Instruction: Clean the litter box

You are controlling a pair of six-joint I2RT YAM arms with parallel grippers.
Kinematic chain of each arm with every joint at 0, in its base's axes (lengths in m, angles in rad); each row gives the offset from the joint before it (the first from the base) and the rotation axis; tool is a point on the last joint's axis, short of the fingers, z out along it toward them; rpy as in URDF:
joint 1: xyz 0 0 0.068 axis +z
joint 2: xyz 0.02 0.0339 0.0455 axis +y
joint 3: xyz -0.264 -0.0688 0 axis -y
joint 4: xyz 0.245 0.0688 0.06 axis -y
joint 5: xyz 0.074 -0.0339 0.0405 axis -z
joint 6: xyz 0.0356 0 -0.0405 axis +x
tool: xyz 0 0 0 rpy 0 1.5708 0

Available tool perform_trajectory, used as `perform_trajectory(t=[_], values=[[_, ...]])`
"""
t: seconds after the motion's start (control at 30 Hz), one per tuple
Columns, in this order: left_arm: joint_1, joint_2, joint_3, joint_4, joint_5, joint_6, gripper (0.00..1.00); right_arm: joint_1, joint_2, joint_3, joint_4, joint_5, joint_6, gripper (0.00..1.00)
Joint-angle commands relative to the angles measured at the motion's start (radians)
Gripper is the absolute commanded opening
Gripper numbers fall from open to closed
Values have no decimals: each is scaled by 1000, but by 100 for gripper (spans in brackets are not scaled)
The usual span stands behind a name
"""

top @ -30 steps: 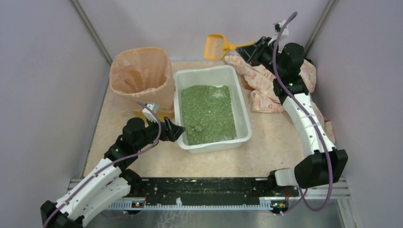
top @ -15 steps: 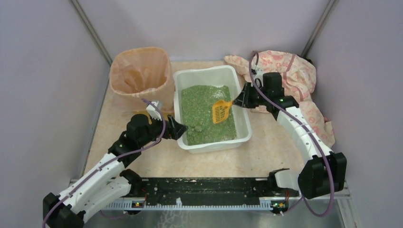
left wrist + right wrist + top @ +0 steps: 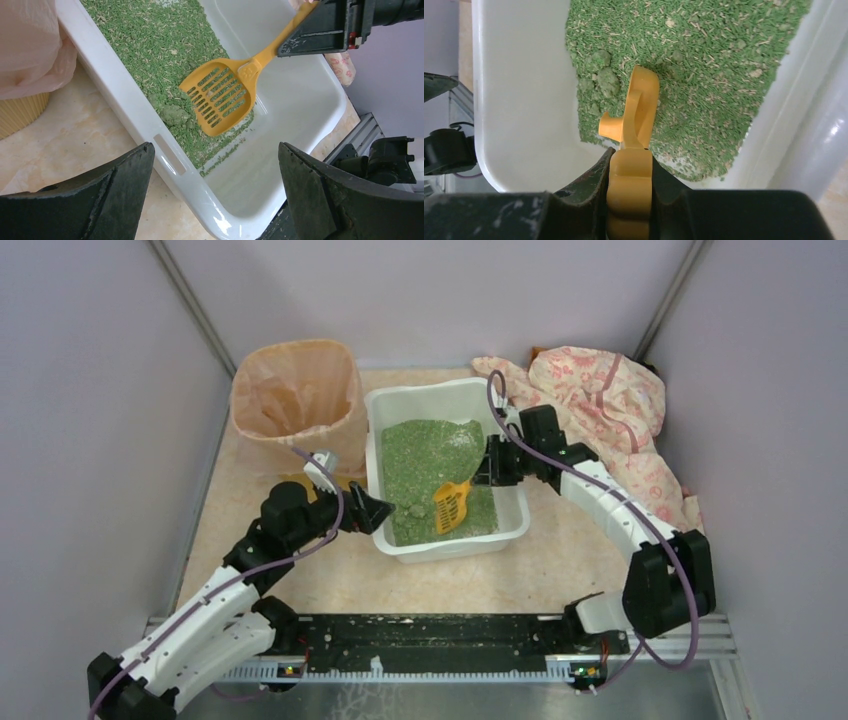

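now scooping: your right gripper (image 3: 489, 464) clamps scoop (image 3: 220, 95); clump (image 3: 172, 114) sits lower left of blade, slide under next. left gripper (image 3: 212, 150) gapes, empty.

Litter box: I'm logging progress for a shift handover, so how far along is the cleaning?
Early. Done: the right tool grips the scoop, whose slotted head is down in the litter box. In hand: the head sits beside a clump, not yet under it. Left: lifting that clump and dumping it in the lined bin; the left tool hovers open at the box's left wall.
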Motion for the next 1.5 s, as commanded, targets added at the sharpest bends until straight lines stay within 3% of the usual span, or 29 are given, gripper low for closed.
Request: perform_trajectory(t=[0.0,0.33,0.5,0.77,1.2,1.47], values=[[-1,-20,28,6,-6,16,99,8,51,-66,193,-137,84,0],[-2,-33,34,-18,-15,14,99,24,154,-128,497,-329,272,0],[-1,-28,32,-14,-17,7,99,41,197,-199,729,-412,424,0],[-2,-17,34,-10,-12,3,99,56,237,-274,1010,-481,605,0],[-2,-30,33,-15,-15,6,99,10,173,-245,1020,-493,644,0],[-2,-24,34,-7,-9,8,99,-80,90,-195,915,-507,605,0]])
